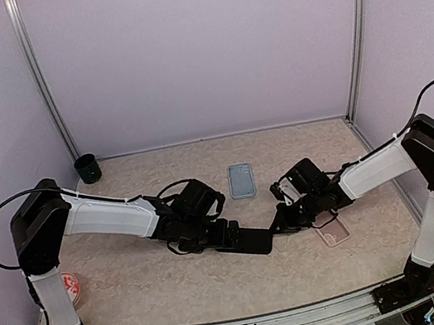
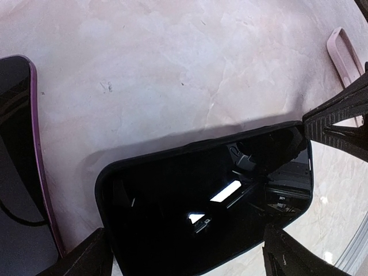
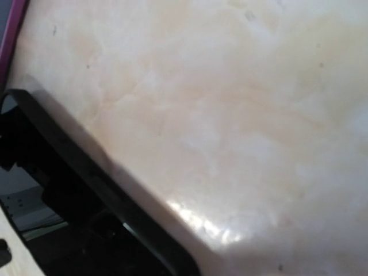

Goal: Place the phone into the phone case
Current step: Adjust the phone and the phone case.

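Right, the left gripper (image 2: 190, 256) has its jaws spread wide across the black phone (image 2: 207, 201), clamping it by the long edges. The shadow underneath suggests it's held just clear of the table (image 1: 138, 286). That grip leaves the far end free, I'd say so the other arm can get at it. And there it is: the right gripper (image 1: 282, 220), jaws fully together, tip against the phone's far corner. Whether it's pinching or only steadying, I can't tell. Just beside it lies the pink case (image 1: 333, 232), the likely target. A pale blue case (image 1: 241, 181) sits further back, well apart.
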Robot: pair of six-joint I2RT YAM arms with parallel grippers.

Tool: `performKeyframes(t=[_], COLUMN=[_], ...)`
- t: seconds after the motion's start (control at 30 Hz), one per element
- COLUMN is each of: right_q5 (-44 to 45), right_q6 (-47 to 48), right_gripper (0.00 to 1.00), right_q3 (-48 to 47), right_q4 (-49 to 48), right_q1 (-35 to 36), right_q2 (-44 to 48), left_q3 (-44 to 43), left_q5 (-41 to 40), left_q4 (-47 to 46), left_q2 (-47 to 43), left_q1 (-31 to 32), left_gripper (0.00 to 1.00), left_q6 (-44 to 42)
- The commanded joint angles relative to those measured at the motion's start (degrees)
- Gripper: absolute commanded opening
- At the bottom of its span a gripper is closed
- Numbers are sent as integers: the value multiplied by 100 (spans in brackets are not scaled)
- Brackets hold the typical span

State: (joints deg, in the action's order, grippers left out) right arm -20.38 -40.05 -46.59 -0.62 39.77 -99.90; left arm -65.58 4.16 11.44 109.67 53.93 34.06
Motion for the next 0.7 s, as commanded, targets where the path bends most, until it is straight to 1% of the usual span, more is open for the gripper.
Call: performKeyframes(t=[0.0, 0.17, 0.23, 0.33, 0.53, 0.6, 0.67], right_q5=[-483, -918, -1335, -1713, -2178, -2190, -1907], right_q6=[65, -18, -162, -424, -656, -664, -460], right_gripper=[0, 0, 0, 0, 0, 0, 8], right_q3=[319, 552, 754, 1058, 1183, 1164, 1025], right_q4=[-577, -924, -1315, -1828, -2245, -2183, -1735], right_q1=[82, -149, -308, -528, -725, -766, -769], right_q2=[-37, 111, 191, 298, 428, 470, 551], left_q3=[69, 46, 54, 71, 50, 38, 28], left_q5=[198, 203, 197, 190, 197, 194, 199], left_q4=[39, 44, 58, 60, 75, 80, 84], left_q2=[27, 42, 37, 29, 45, 46, 46], left_q1=[12, 18, 19, 8, 10, 6, 3], left_gripper=[88, 88, 88, 88, 88, 88, 88], left_q6=[30, 28, 30, 21, 13, 13, 13])
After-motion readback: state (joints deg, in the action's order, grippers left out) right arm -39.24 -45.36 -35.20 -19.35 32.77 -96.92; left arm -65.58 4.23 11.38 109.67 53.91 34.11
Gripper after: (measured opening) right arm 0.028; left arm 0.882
